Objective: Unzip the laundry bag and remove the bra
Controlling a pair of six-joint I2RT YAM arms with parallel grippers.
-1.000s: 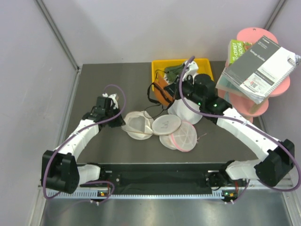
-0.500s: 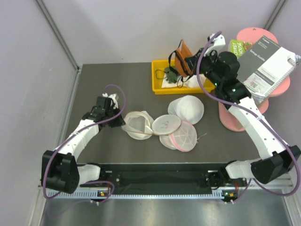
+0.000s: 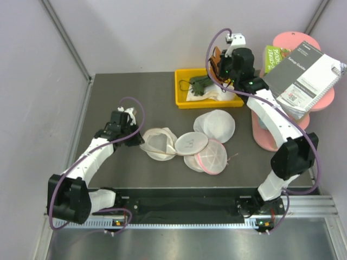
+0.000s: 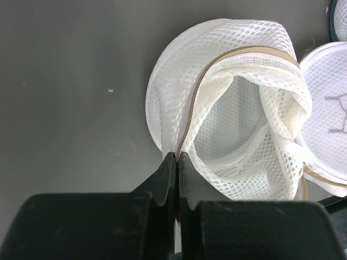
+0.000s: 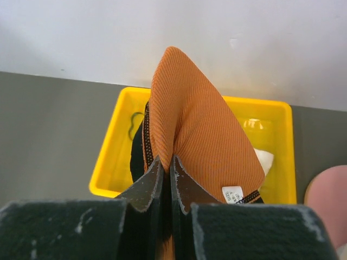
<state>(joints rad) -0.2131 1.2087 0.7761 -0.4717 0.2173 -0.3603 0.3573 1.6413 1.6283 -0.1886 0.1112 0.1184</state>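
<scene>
The laundry bag (image 4: 238, 114), white mesh with a beige-tan rim, lies unzipped and gaping on the table, left of the other pods (image 3: 158, 144). My left gripper (image 4: 177, 158) is shut on its tan rim at the near left edge (image 3: 142, 142). An orange ribbed bra (image 5: 200, 124) with black trim and a small white size tag hangs folded in my right gripper (image 5: 167, 162), which is shut on it. That gripper (image 3: 218, 58) is raised above the yellow bin (image 3: 181, 89) at the back of the table.
The yellow bin (image 5: 111, 157) holds dark green and white items (image 3: 201, 85). Three more round mesh bags lie mid-table: a plain white one (image 3: 216, 125), one with a dark mark (image 3: 192, 142), a pink-rimmed one (image 3: 211, 157). A pink stand with books (image 3: 301, 76) is at the right.
My right arm has carried the orange bra from beside the mesh bags up and back over the yellow bin. The left gripper has stayed on the bag's rim.
</scene>
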